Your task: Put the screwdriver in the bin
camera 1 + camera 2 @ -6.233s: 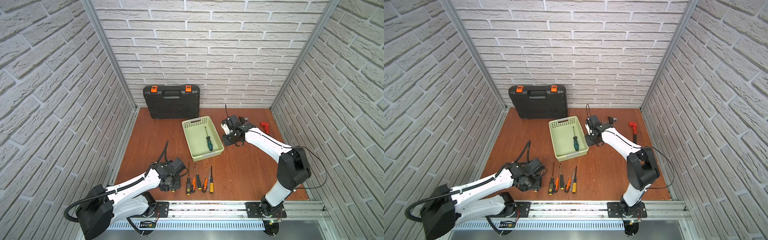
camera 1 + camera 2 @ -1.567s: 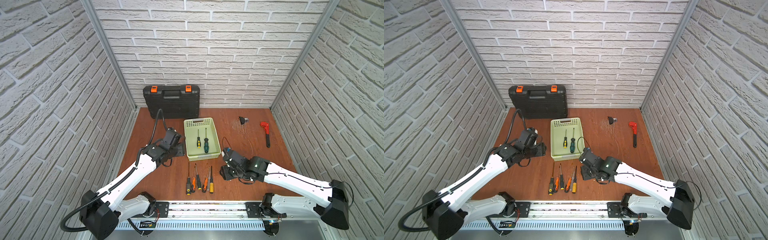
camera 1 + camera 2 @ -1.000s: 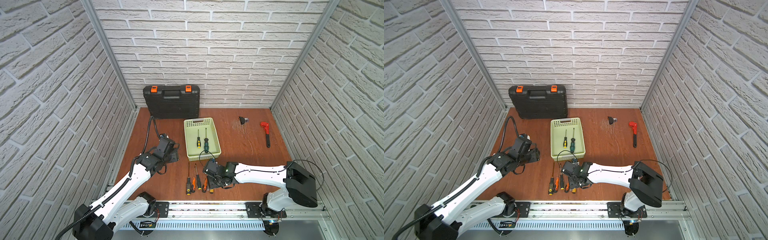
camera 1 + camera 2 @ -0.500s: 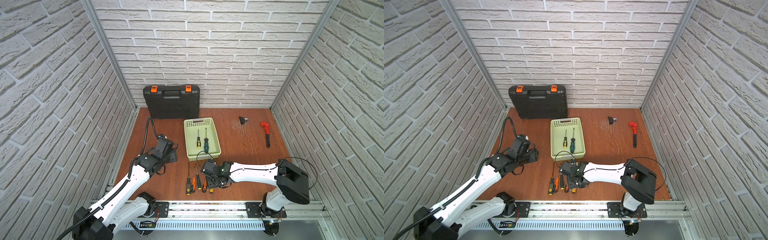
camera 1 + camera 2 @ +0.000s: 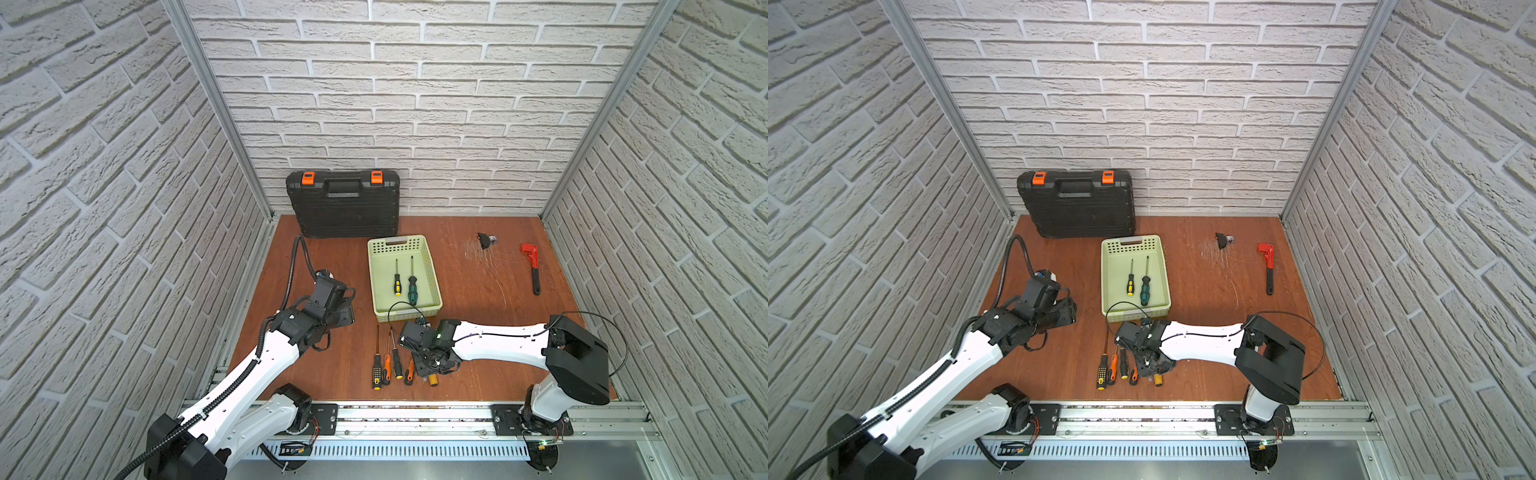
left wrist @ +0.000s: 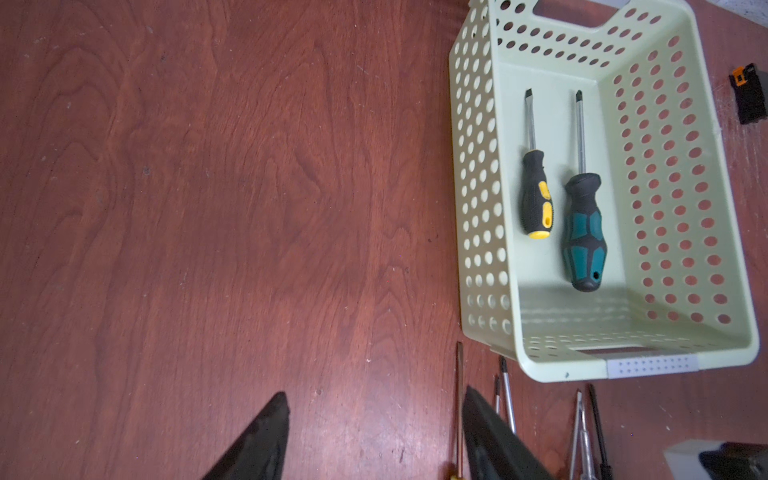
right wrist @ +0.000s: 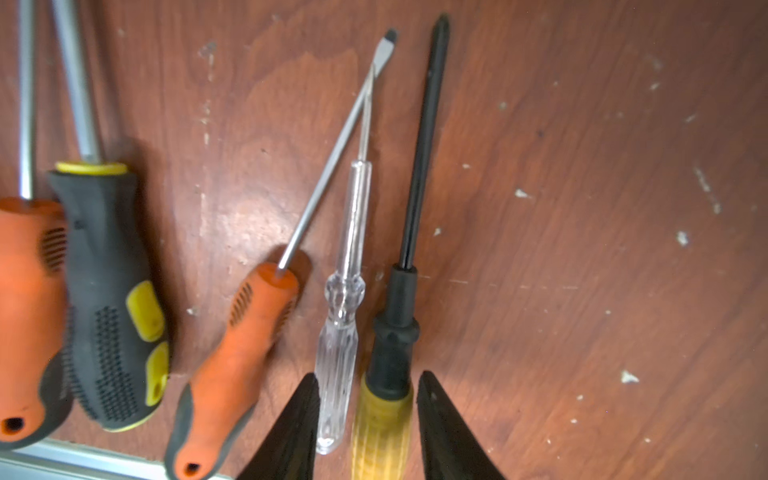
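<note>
Right end effector (image 7: 366, 374) low over the screwdriver row at the worktop's (image 5: 478, 299) near edge
Its fingers flank the yellow-handled screwdriver (image 7: 382, 419) and the clear-handled screwdriver (image 7: 338, 353), lower centre in both top views. I cannot tell whether they pinch. The left end effector (image 6: 374, 390) hangs released and empty. Farther back, mid-frame, the bin (image 5: 399, 248) holds a yellow-black screwdriver (image 5: 397, 282) and a green screwdriver (image 5: 412, 286).

White shells and black joint housings clothe the left arm (image 5: 266, 365) and right arm (image 5: 498, 345) — a ribbed black conduit (image 5: 292, 266) loops above the left, a thin black wire (image 5: 401, 304) above the right; the fingers (image 7: 291, 432) are matte black wedges
</note>
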Robot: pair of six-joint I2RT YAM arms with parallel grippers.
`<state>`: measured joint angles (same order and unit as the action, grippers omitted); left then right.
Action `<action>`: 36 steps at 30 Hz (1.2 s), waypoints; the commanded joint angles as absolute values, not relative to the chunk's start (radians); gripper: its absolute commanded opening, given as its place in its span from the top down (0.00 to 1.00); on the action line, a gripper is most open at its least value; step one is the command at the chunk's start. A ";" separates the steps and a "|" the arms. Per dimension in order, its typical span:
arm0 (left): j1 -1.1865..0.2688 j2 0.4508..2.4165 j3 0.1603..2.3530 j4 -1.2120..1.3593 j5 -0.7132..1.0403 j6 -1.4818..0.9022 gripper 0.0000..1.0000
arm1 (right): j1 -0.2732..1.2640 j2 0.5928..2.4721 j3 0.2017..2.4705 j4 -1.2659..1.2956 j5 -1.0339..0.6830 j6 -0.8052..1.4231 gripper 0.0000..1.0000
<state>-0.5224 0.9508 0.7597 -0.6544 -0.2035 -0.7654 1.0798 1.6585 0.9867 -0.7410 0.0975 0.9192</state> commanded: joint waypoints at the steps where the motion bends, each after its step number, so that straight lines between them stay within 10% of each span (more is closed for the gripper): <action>1: -0.515 0.947 0.747 -0.629 -0.210 -0.778 0.33 | 1.077 1.631 0.982 -0.760 0.116 0.907 0.58; 36: -0.515 1.002 0.767 -0.618 -0.172 -0.801 0.33 | 1.030 1.509 0.842 -0.677 0.062 0.911 0.60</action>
<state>-0.5217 0.9943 0.7597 -0.6506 -0.1745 -0.7898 1.0355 1.5368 0.8562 -0.6765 0.0620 0.9058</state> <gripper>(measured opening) 0.666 0.398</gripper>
